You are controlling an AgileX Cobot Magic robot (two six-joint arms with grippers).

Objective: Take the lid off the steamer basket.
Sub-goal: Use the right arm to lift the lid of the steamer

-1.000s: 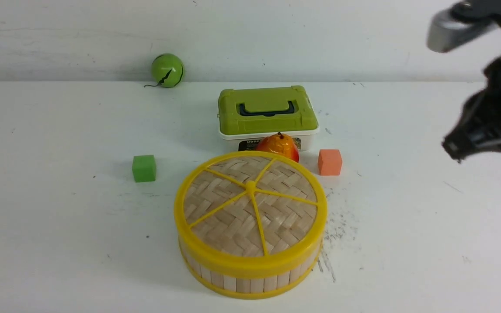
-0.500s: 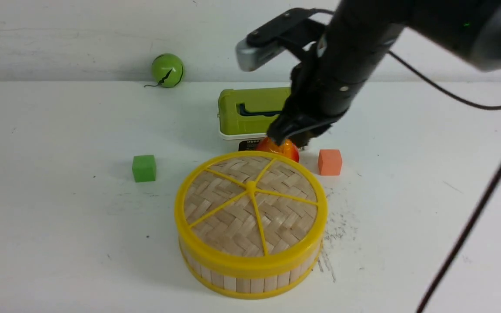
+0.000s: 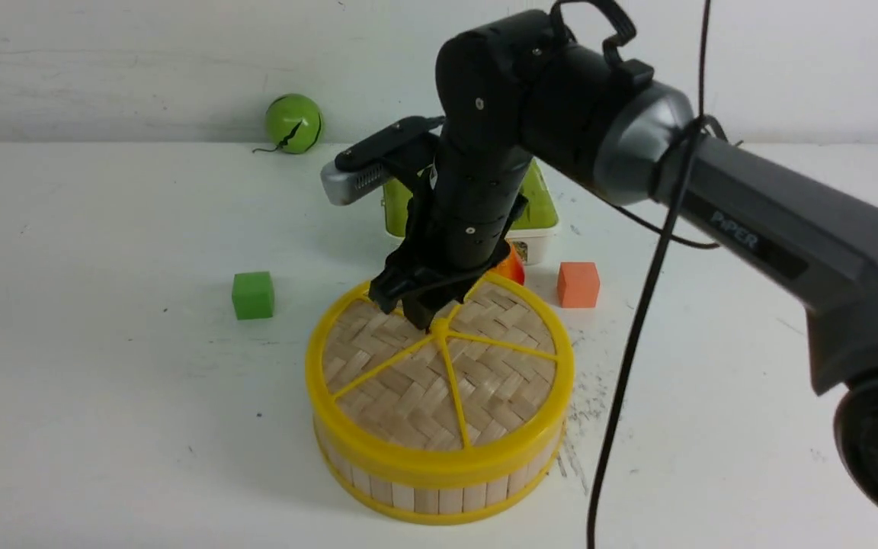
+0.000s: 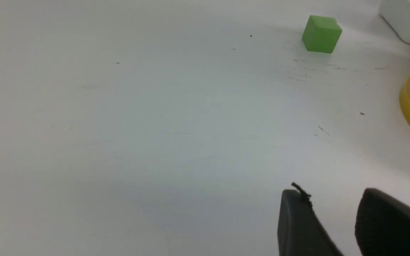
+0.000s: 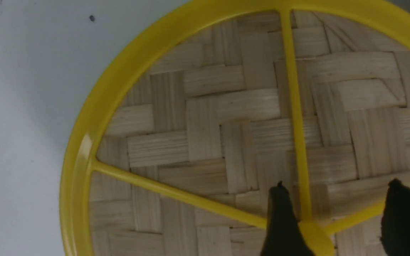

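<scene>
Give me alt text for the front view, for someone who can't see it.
The right arm's tool points down at the centre of the woven lid, which sits on the yellow-rimmed steamer basket on a white table. Nearby are a green cube, an orange cube, a green-lidded box, an orange fruit and a green ball.
</scene>
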